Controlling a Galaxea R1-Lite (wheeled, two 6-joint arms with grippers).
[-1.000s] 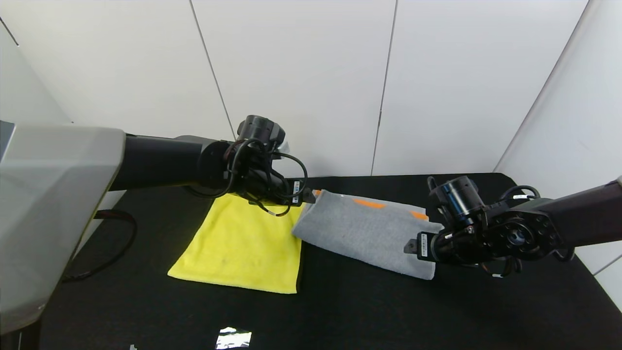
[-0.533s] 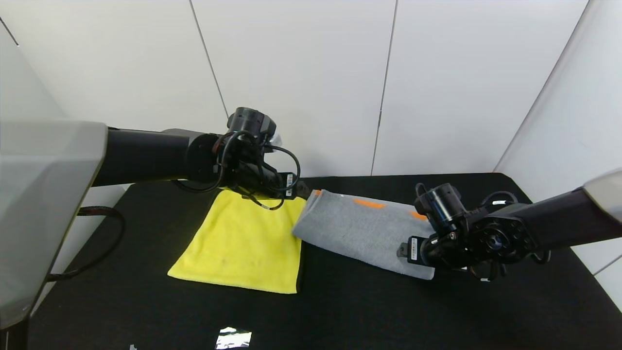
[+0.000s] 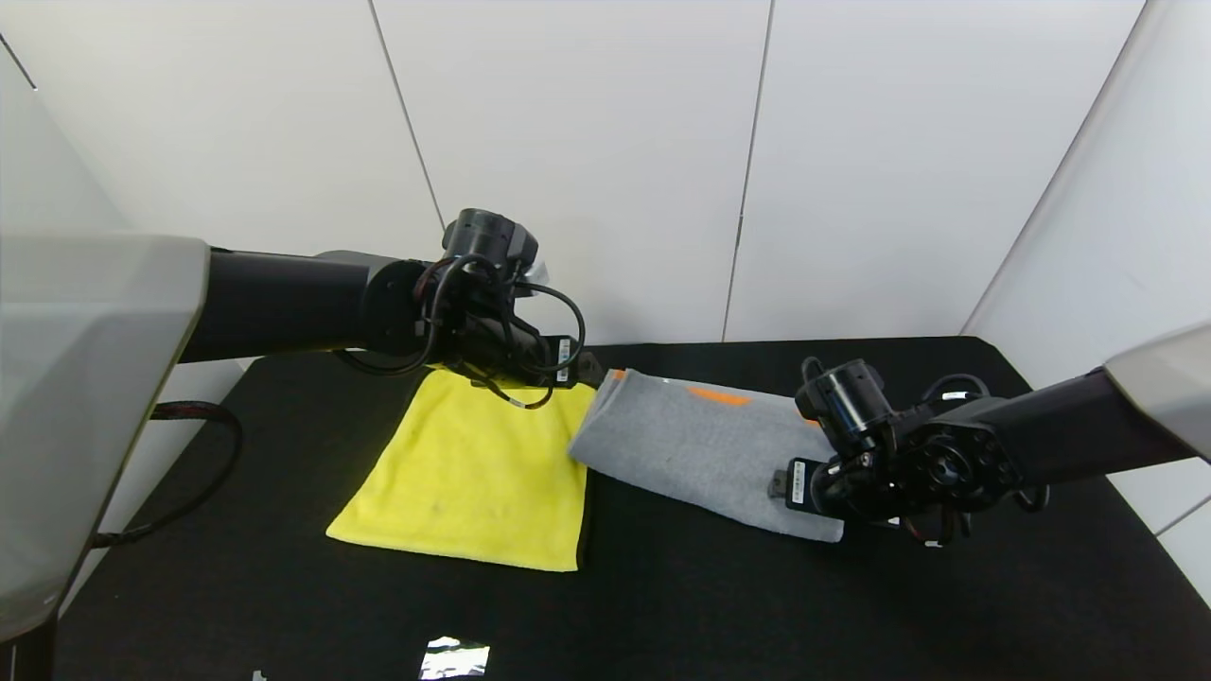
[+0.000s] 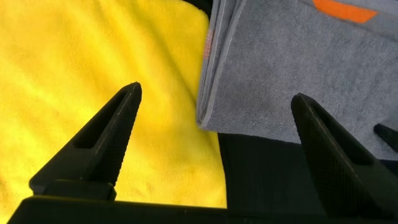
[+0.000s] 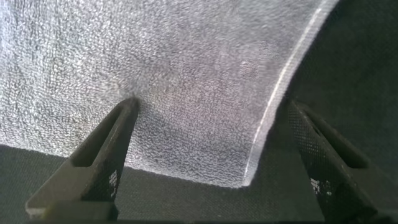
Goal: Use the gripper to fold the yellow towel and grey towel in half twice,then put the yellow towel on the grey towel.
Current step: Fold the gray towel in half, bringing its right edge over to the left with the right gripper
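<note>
The yellow towel lies flat on the black table, left of centre. The grey towel lies folded beside it to the right, its left end overlapping the yellow towel's edge and an orange mark showing on its far side. My left gripper is open and empty, hovering over the grey towel's far left corner. In the left wrist view its jaws span both the yellow towel and the grey towel. My right gripper is open at the grey towel's near right corner; its jaws straddle the edge of the grey towel.
The black table is closed in by white wall panels behind and to the right. A shiny foil scrap lies near the front edge. A black cable loops at the left side.
My right gripper has moved left onto the grey towel's near right corner. My left gripper rose and drew back slightly, then held still. Both towels lie unchanged.
</note>
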